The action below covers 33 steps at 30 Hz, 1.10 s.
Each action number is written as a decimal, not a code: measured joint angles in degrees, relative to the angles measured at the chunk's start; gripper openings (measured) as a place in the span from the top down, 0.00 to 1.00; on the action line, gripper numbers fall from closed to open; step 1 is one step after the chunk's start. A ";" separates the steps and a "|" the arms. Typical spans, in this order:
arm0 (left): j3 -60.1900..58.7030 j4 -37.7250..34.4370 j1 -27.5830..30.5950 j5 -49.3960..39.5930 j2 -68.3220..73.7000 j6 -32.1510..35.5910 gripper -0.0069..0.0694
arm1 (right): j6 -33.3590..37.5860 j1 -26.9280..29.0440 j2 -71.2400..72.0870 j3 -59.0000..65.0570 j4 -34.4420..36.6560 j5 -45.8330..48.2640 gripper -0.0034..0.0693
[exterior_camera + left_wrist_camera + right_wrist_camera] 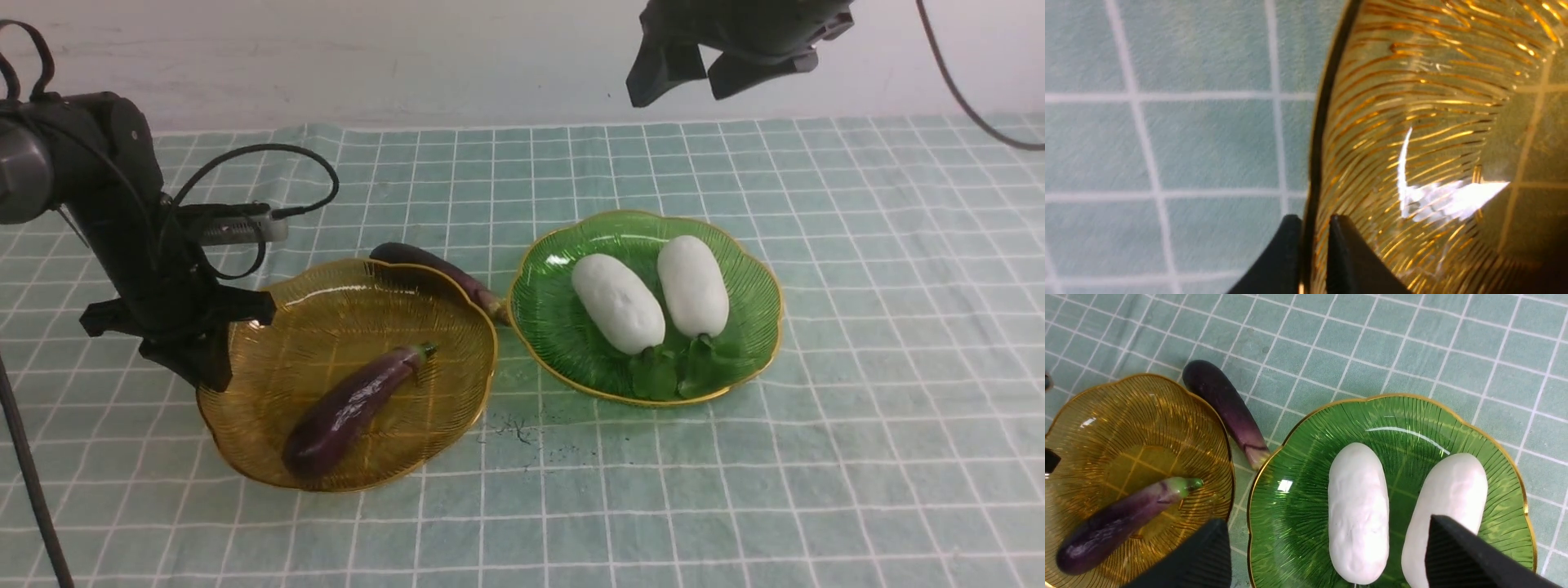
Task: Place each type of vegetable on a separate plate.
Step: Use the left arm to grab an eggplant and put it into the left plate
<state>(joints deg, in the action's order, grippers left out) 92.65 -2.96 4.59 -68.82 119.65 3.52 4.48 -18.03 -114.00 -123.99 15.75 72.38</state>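
Note:
My left gripper (214, 359) is shut on the left rim of the amber-yellow plate (326, 327). In the left wrist view the two fingers pinch the rim (1316, 143), one on each side, with the gripper (1312, 222) at the frame's lower edge. One purple eggplant (351, 400) lies in this plate. The other eggplant (441, 273) lies on the cloth behind it, its stem end near the green plate (555, 302). Two white radishes (618, 304) (693, 286) lie side by side in the green plate. My right gripper (686, 77) hangs open and empty high above the green plate (1298, 465).
A pale green checked cloth (857, 367) covers the table. A dark smudge (514, 429) marks the cloth between the plates at the front. A white wall runs along the back. Cables hang from both arms.

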 joint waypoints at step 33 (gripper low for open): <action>15.02 -12.35 -7.04 1.46 -3.87 4.60 0.38 | 0.04 0.00 1.01 0.00 0.81 0.06 0.16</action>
<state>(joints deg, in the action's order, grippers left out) 107.67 -15.31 -2.45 -67.36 115.79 8.12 4.53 -18.03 -112.99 -123.99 16.56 72.44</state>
